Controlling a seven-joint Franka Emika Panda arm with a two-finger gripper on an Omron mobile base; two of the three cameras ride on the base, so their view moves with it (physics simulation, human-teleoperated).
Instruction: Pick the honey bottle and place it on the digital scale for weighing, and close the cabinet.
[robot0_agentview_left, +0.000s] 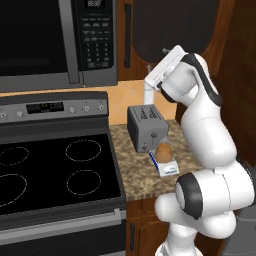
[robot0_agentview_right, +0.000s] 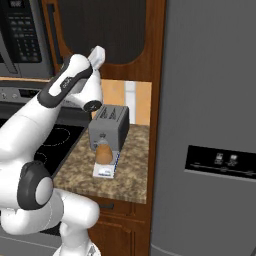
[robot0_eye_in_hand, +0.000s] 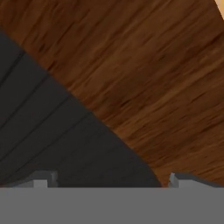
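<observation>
Fridge (robot0_agentview_right: 210, 125): grey, the biggest thing here, standing just right of the toaster and the desk.
Stove (robot0_agentview_left: 55, 175): black glass top, left of the toaster, touching the desk edge.
Microwave (robot0_agentview_left: 55, 40): black, above the stove, up and left of the toaster.
Cabinet (robot0_agentview_left: 170, 30): reddish-brown wall unit straight above the toaster; its door, with dark arched panel and slim handle (robot0_agentview_left: 127, 35), looks flush or nearly so, though I cannot tell if a gap is left.
Arm (robot0_agentview_left: 210, 145): white, rising right of the toaster in the left base view, its hand lifted up to the cabinet door.
Desk (robot0_agentview_right: 125, 175): speckled brown top that carries the toaster and the scale.
Toaster (robot0_agentview_left: 146, 127): grey box at the back of the desk, the landmark for all else.
Gripper (robot0_eye_in_hand: 109, 181): pressed close to the door; the hand view looks at wood grain and dark panel, with the two tips wide apart, so the jaws stand open and hold nothing.
Scale (robot0_agentview_left: 167, 167): flat white, blue-edged, just in front of the toaster.
Bottle (robot0_agentview_left: 163, 151): amber, upright on the scale, touching or nearly touching the toaster front.
Key relation: the door lies directly ahead of the jaws, its long axis vertical; the bottle lies well below them.
Judgement: the weighing part looks done; what remains, if anything, is a push on the door.
</observation>
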